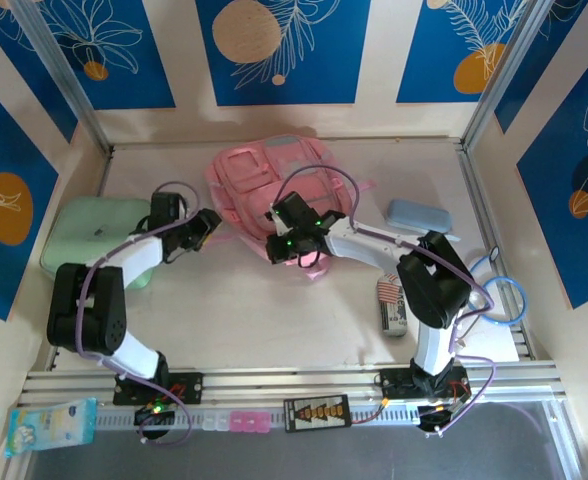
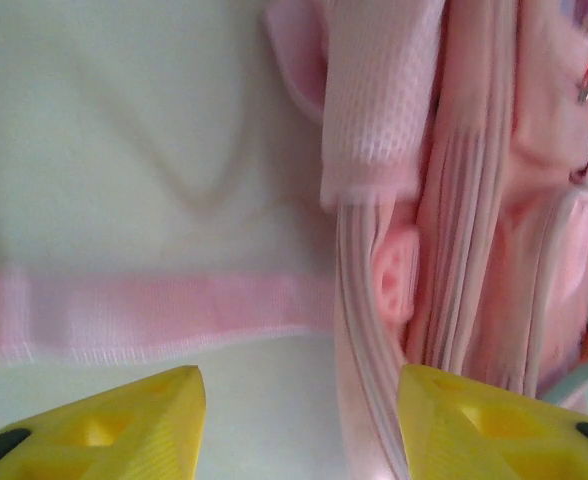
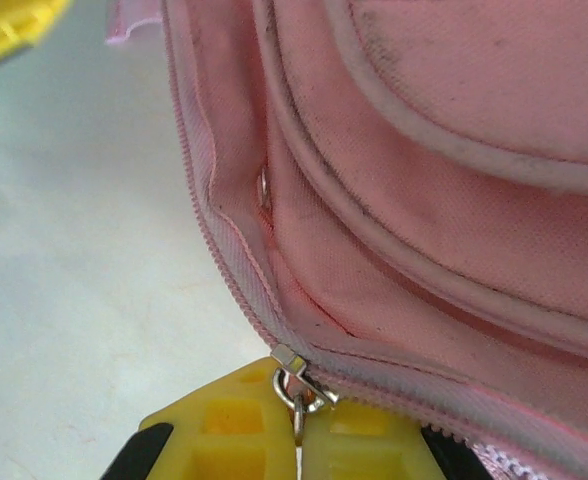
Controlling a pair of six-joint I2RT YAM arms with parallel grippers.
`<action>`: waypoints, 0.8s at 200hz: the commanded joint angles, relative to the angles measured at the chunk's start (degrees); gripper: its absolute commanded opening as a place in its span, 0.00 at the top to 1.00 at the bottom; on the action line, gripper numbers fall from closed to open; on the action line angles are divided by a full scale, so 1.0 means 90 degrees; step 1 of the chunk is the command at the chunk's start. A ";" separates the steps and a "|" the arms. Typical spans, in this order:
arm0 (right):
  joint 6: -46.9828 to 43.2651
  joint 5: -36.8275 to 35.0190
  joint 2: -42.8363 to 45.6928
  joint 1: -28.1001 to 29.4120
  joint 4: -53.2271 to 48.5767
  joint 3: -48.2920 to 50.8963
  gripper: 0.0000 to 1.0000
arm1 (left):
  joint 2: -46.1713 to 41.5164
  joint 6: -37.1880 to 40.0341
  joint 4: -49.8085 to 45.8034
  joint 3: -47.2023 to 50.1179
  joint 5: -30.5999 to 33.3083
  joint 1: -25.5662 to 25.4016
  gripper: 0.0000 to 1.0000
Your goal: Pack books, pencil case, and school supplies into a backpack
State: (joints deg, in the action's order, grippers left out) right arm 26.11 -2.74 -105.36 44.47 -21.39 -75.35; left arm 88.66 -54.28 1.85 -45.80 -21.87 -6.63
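As far as packing goes: early, by my judgement; the bag is only being unzipped, and loading is all left to do.
tissue pack (image 1: pixel 49 425): lower left of the overhead frame, on the near rail; its print is too small to read.
school supplies (image 1: pixel 392 305): lower right of centre, loose on the table (image 1: pixel 274 320) beside the right arm; a striped flag-print pack and a grey-white oblong, no lettering legible.
right gripper (image 3: pixel 299 430): bottom centre of its wrist view, jaws pressed together on the metal zip pull (image 3: pixel 296 385) at the bag's edge.
left gripper (image 2: pixel 299 420): bottom of its wrist view, yellow fingers standing apart; a pink strap (image 2: pixel 359 330) runs between them nearer the right-hand one, not pinched.
mint-green case (image 1: pixel 94 235): left of the overhead frame, beyond the left arm.
pencil case (image 1: pixel 419 215): right of centre, lying out on the table, apart from the bag.
backpack (image 1: pixel 264 175): upper centre, lying flat; no brand or label readable; whether the zip has parted I cannot tell.
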 commanded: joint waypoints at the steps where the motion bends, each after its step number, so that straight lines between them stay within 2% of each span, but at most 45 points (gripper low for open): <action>1: 0.0099 0.0251 -0.0048 0.0029 -0.0179 -0.0333 1.00 | 0.0027 -0.1076 0.1381 0.0372 -0.0671 -0.0273 0.46; 19: 0.0106 0.0355 -0.0033 0.0058 -0.0267 -0.0342 1.00 | 0.0219 -0.1297 0.1812 0.0397 -0.0708 -0.0551 0.41; 33: 0.0117 0.0401 -0.0002 0.0097 -0.0335 -0.0341 1.00 | 0.0382 -0.1301 0.1841 0.0381 -0.0462 -0.0736 0.36; 61: 0.0163 0.0407 -0.0019 0.0167 -0.0495 -0.0373 1.00 | 0.0678 -0.1600 0.2570 0.0509 -0.0322 -0.0923 0.36; 73: 0.0192 0.0393 -0.0012 0.0196 -0.0551 -0.0373 1.00 | 0.0822 -0.1626 0.2567 0.0439 -0.0333 -0.0957 0.44; 96: 0.0300 0.0271 0.0014 0.0239 -0.0746 -0.0397 1.00 | 0.0963 -0.1572 0.2426 0.0382 -0.0188 -0.0969 0.68; 131: 0.0582 -0.0241 0.0275 0.0131 -0.1686 -0.0230 1.00 | 0.1028 -0.1205 0.1954 0.0219 0.0154 -0.0977 0.95; 140: 0.0622 -0.0385 0.0421 0.0067 -0.1882 -0.0156 0.99 | 0.1042 -0.1155 0.1895 0.0202 0.0209 -0.0968 1.00; 160: 0.0709 -0.0830 0.0679 -0.0071 -0.2312 -0.0112 0.95 | 0.1098 -0.1052 0.1855 0.0141 0.0217 -0.0952 1.00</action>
State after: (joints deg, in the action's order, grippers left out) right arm 30.52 -5.61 -104.64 45.12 -31.81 -77.01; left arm 96.97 -66.26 21.10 -42.89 -24.43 -15.90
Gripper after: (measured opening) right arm 0.060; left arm 0.050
